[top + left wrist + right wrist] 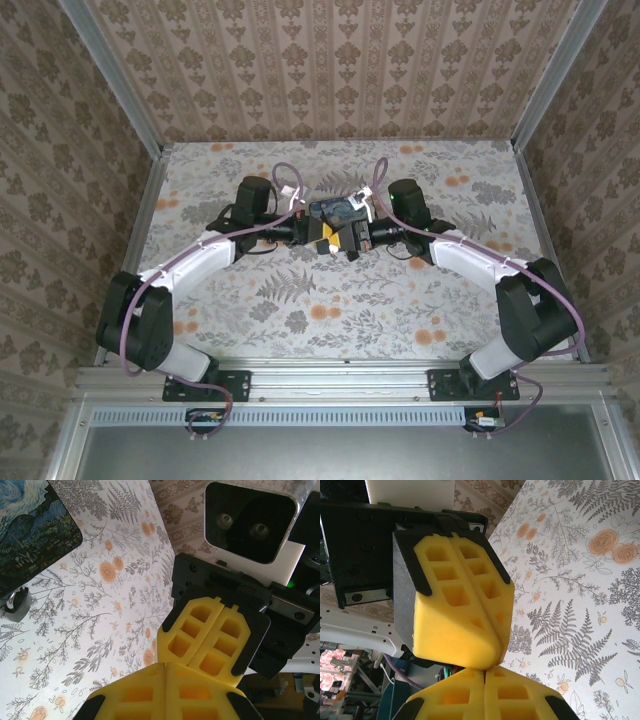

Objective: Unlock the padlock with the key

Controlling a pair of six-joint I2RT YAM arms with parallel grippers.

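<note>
My two grippers meet tip to tip above the middle of the table, just in front of the blue-and-yellow painted box [335,210]. The left gripper [323,239] [166,666] is shut, its yellow fingers pressed flat together. The right gripper [352,243] [485,673] is shut too, and its tips touch the left gripper's tips [493,661]. Nothing shows between either pair of fingers. A small dark padlock [16,605] with a shiny shackle lies on the table beside the box's corner [30,530], below both grippers. The key is hidden.
The table has a floral cloth [400,300] and is walled on three sides by patterned panels [330,70]. Purple cables [285,180] loop off both wrists over the box.
</note>
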